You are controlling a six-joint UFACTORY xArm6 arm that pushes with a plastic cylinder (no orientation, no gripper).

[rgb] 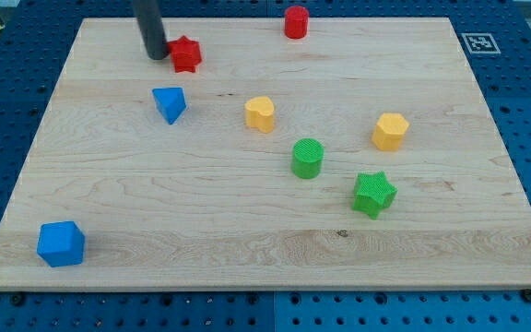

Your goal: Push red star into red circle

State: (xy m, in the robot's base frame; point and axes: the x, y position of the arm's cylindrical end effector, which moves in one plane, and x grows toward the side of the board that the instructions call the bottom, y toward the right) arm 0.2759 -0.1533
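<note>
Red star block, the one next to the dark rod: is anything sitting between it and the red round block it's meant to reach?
Nothing visible. The red star block and the red circle block have only bare wooden board between them. My tip sits right at the star's left side, with no block between.

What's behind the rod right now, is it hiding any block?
My tip sits at the left edge of the red star. The rod covers only bare board; the star and red circle show.
</note>
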